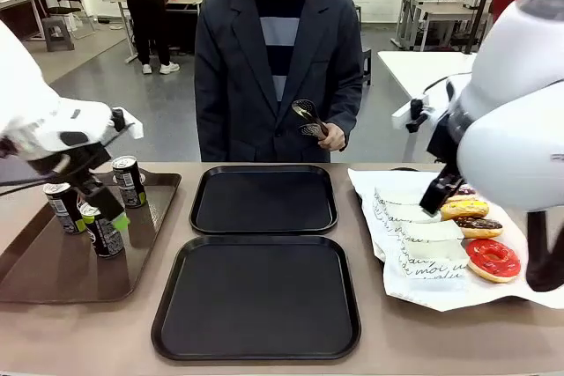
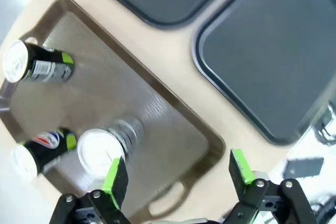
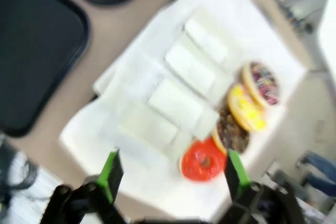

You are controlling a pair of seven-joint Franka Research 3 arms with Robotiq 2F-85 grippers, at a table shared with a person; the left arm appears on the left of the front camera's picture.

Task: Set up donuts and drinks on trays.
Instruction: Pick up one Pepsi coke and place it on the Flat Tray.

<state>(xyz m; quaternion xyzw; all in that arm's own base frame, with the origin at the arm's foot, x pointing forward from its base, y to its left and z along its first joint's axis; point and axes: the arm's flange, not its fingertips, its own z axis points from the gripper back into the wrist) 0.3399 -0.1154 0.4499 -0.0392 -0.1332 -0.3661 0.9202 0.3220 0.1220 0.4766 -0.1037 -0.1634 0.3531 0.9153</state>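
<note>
Tan table [image 1: 79,332], near black tray [image 1: 256,297], grey floor [image 1: 132,103]

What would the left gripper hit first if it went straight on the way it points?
Probably the nearest can: its silver top sits right by one finger of the open left gripper. Between the fingers lies the brown tray, depth unclear.
</note>
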